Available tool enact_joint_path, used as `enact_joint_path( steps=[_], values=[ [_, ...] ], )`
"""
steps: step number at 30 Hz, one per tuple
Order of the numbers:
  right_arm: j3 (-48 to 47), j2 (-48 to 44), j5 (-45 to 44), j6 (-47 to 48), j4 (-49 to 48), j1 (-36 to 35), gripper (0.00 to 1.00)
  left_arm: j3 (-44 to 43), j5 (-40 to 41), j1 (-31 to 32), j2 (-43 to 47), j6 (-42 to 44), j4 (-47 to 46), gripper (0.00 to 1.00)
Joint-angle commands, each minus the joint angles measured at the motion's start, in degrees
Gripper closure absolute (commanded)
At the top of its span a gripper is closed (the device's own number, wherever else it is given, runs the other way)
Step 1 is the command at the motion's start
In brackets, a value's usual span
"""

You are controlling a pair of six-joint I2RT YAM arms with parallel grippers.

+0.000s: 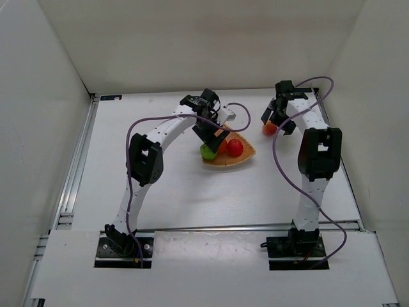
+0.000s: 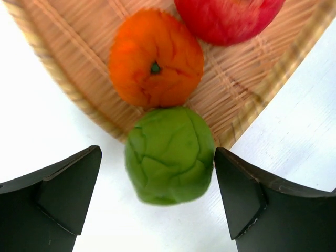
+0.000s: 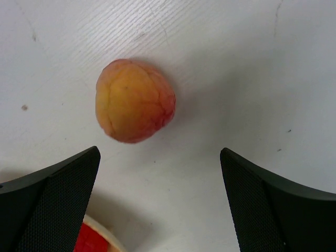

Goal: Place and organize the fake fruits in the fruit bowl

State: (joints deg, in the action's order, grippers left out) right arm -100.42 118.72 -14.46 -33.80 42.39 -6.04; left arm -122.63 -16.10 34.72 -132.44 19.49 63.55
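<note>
The tan wicker fruit bowl (image 1: 241, 158) lies mid-table and holds the red apple (image 1: 235, 148) and the orange (image 2: 156, 59). The green apple (image 2: 169, 155) sits at the bowl's rim (image 2: 63, 79), partly over the white table. I cannot tell whether it rests inside. My left gripper (image 2: 157, 157) is open around it, the right finger close to it and the left finger apart. The peach-coloured fruit (image 3: 135, 101) lies on the table right of the bowl. My right gripper (image 3: 160, 155) is open just above and behind it and holds nothing.
White walls (image 1: 38, 96) close in the table on three sides. A metal rail (image 1: 75, 166) runs along the left edge. Purple cables (image 1: 281, 163) loop off both arms. A red patch with a pale rim (image 3: 92, 240) shows at the bottom of the right wrist view.
</note>
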Motion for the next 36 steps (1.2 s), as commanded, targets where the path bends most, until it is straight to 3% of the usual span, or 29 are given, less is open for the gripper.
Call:
enact_joint_path(
  steps=[1,11,13,14,15,17,18,20,25,31,36],
  values=[
    [-5.91,3.36,-2.86,-2.06,1.99,0.24,0.01,-5.59,0.72,0.35,2.36,0.64,2.19,0.01],
    [-11.81,11.27,-1.27,-4.87,3.05,0.24,0.01,-7.36,3.70,-0.88,4.03,-1.11,7.29,0.01],
    [-11.81,11.27,-1.27,-5.40,3.05,0.76,0.08,-7.36,4.23,-1.40,4.56,-1.64,7.29,0.01],
    [-11.81,11.80,-1.27,-5.40,3.05,0.77,0.14,-6.84,5.02,-1.41,5.08,-1.64,7.29,0.01],
    [-11.81,11.80,-1.27,-5.40,3.05,0.77,0.30,-6.83,5.98,-1.41,5.09,-1.64,7.29,0.01],
    [-11.81,11.80,-1.80,-4.88,3.05,0.77,0.46,-5.44,7.74,-1.93,6.32,-2.17,6.68,0.01],
    [-11.81,11.80,-1.80,-4.87,3.05,0.77,0.62,-4.73,8.36,-1.94,7.28,-2.17,6.68,0.01],
    [-11.29,11.02,-2.50,-3.73,3.05,0.77,0.73,-3.41,10.37,-1.94,8.60,-2.17,5.88,0.01],
    [-7.87,4.53,-2.50,-1.89,1.21,-0.01,0.89,-3.93,12.14,-2.46,9.21,-1.64,5.36,0.01],
    [-1.45,-5.41,-0.49,2.85,-6.35,-8.43,0.89,-3.93,11.44,-2.46,9.22,-2.17,4.83,0.01],
    [-2.32,-4.03,6.79,5.68,-8.73,-16.44,0.89,-1.75,14.33,-5.09,11.24,-4.97,2.20,0.01]
  ],
)
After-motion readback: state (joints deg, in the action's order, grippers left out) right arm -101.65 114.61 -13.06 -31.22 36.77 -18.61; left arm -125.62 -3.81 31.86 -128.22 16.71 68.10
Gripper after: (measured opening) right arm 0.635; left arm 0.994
